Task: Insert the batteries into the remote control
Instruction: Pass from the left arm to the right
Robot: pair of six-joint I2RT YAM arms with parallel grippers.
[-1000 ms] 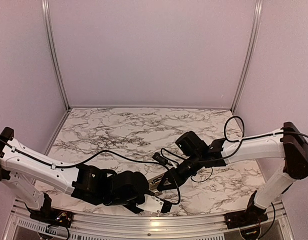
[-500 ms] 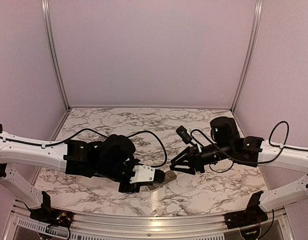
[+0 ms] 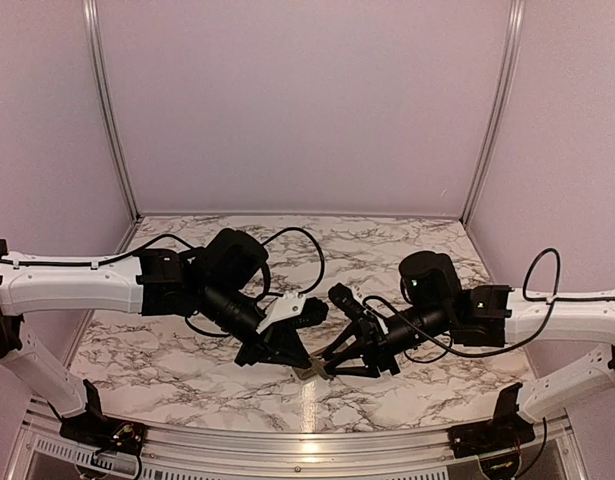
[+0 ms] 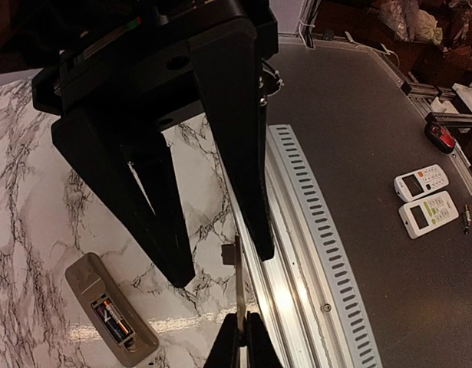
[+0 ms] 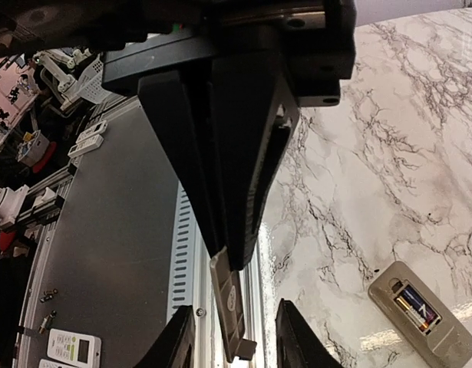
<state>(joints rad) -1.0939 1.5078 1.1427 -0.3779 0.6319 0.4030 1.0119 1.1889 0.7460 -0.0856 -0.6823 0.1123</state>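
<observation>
The remote control (image 4: pixel 111 318) lies back up on the marble near the front edge, also seen at the lower right of the right wrist view (image 5: pixel 424 314) and partly hidden under the grippers from above (image 3: pixel 310 373). A dark battery (image 4: pixel 113 320) with an orange mark sits in its open recess (image 5: pixel 417 307). My left gripper (image 4: pixel 241 335) is shut on a thin grey cover piece (image 5: pixel 236 310), held on edge above the front rail. My right gripper (image 5: pixel 236 341) is open, one finger on each side of that cover, not touching it. The two grippers meet tip to tip (image 3: pixel 292 352) (image 3: pixel 332 363).
The aluminium front rail (image 4: pixel 297 253) runs right under both grippers. Beyond it, on a dark lower surface, lie two spare white remotes (image 4: pixel 420 182) (image 4: pixel 429 215) and a red object (image 4: pixel 439 136). Purple walls enclose the table on three sides.
The left gripper has swung up at the table's middle front with the cover. The right gripper has come up to face it, straddling the cover.
</observation>
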